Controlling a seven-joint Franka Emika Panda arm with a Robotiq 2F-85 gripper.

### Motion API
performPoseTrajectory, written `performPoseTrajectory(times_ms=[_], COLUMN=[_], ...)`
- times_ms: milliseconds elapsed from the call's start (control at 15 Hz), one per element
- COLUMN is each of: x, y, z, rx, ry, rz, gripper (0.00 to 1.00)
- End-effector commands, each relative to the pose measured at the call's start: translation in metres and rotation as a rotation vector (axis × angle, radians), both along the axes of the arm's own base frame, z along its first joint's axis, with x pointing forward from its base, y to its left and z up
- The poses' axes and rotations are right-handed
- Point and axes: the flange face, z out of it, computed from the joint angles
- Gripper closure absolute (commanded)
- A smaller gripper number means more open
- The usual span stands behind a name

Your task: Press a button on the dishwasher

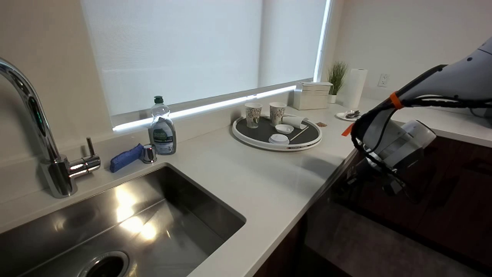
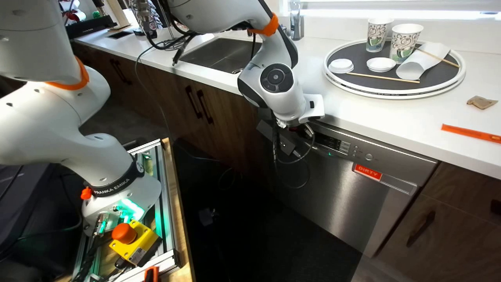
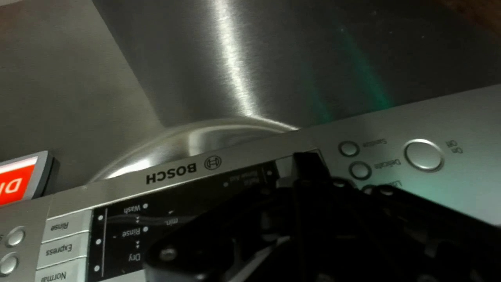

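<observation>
The dishwasher (image 2: 332, 199) has a brushed steel front and a control strip along its top. In the wrist view, upside down, its control panel (image 3: 462, 117) shows the BOSCH name. A large round On/Off button (image 3: 424, 155), small Sanitize (image 3: 348, 149) and Delicate (image 3: 360, 170) buttons are right of my fingertips; flat Rinse (image 3: 67, 226) and Express (image 3: 62, 249) buttons are far left. My black gripper (image 3: 309, 160) has its fingers together and empty, over the light button column left of Sanitize. Contact cannot be told. The gripper (image 1: 348, 182) is dark in an exterior view.
The white countertop (image 2: 387, 121) juts above the dishwasher. A round tray (image 2: 340, 80) with cups and lids stands on it. A red DIRTY sign (image 2: 368, 172) sits on the front. Dark cabinets (image 2: 458, 239) flank it. A cable (image 2: 276, 156) hangs from the wrist. A sink (image 1: 161, 223) is nearby.
</observation>
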Motion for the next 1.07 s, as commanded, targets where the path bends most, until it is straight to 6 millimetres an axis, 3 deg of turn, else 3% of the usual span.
performPoseTrajectory(times_ms=[0,1000], x=[0.0131,0.0135], y=[0.0018,-0.0072], z=[0.0036,0.0006], rx=[0.071,0.192], ry=[-0.042,-0.056], rz=[-0.056,-0.196], gripper=[1.00,1.00])
